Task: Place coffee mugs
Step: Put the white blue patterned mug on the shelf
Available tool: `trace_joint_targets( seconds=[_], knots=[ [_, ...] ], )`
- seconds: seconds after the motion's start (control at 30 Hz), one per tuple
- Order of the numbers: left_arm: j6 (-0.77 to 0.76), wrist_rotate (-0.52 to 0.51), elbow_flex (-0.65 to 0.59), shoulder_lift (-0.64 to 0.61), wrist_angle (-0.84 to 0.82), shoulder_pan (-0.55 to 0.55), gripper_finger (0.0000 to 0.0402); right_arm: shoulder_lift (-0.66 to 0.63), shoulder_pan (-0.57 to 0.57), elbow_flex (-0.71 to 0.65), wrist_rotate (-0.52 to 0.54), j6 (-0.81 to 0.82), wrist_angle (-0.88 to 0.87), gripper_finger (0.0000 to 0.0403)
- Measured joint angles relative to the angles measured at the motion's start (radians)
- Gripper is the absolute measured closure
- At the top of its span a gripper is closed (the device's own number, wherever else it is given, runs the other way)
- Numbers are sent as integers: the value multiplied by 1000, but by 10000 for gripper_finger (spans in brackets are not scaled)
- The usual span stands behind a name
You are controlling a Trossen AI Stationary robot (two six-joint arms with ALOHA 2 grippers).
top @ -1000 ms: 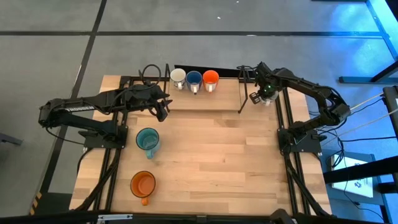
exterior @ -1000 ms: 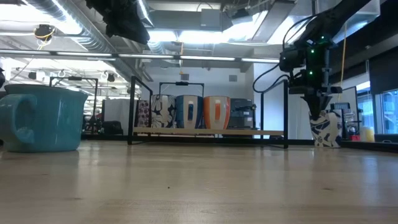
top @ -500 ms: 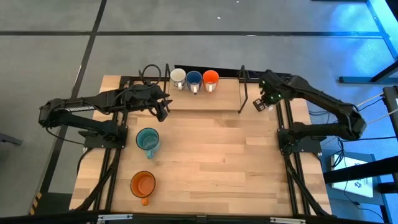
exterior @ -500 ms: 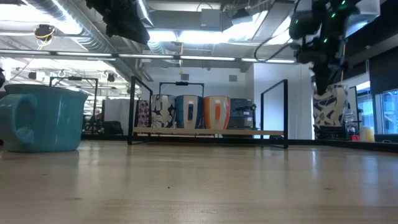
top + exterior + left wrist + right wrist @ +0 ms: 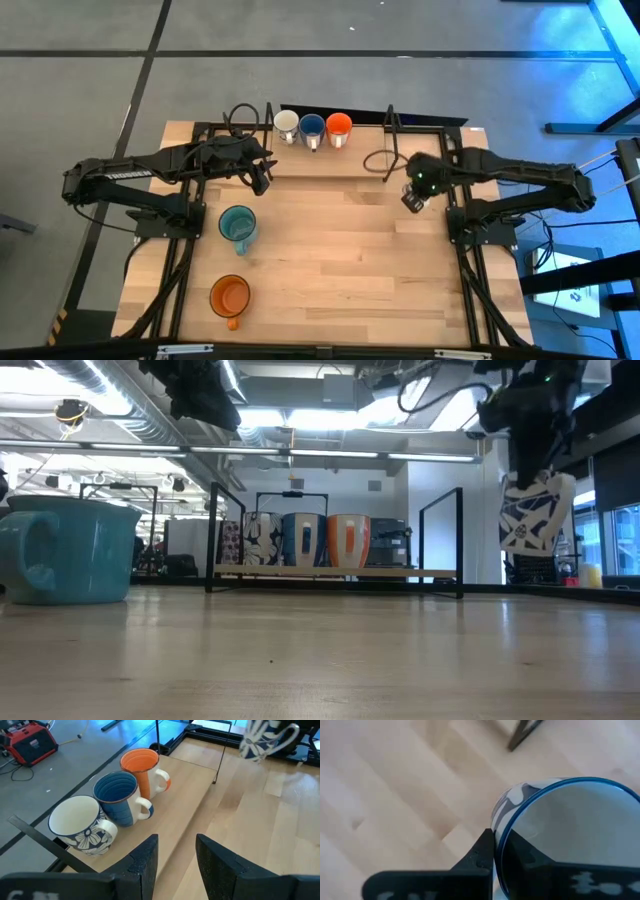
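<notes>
Coffee mugs stand across your wooden table [image 5: 340, 260]: three in a row on the raised shelf [image 5: 330, 160] at the far edge, white floral [image 5: 286, 123], dark blue [image 5: 312, 126] and orange [image 5: 339, 125]. A teal mug [image 5: 237, 225] and a second orange mug [image 5: 230, 296] sit on the left side. Your right gripper [image 5: 413, 195] has its fingers clamped on the rim of a white-and-blue patterned mug [image 5: 530, 513], lifted clear of the table beside the shelf's right end. Your left gripper [image 5: 262, 172] hovers by the shelf's left end, fingers [image 5: 142, 862] parted, holding nothing.
</notes>
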Motion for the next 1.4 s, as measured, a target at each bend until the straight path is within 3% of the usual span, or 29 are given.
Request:
trace_joint_targets(
  seconds=[0.23, 0.53, 1.03, 1.4],
  knots=[
    [0, 0, 0, 0, 4, 0, 276, 50, 161, 0, 1, 33, 134, 397],
    [-52, 0, 0, 0, 34, 0, 276, 205, 205, 1, -15, -23, 380, 398],
    [-61, 0, 0, 0, 33, 0, 276, 595, 136, 332, -70, -46, 245, 394],
    [-61, 9, 0, 0, 31, 0, 276, 700, 124, 379, -86, -47, 257, 391]
  ],
)
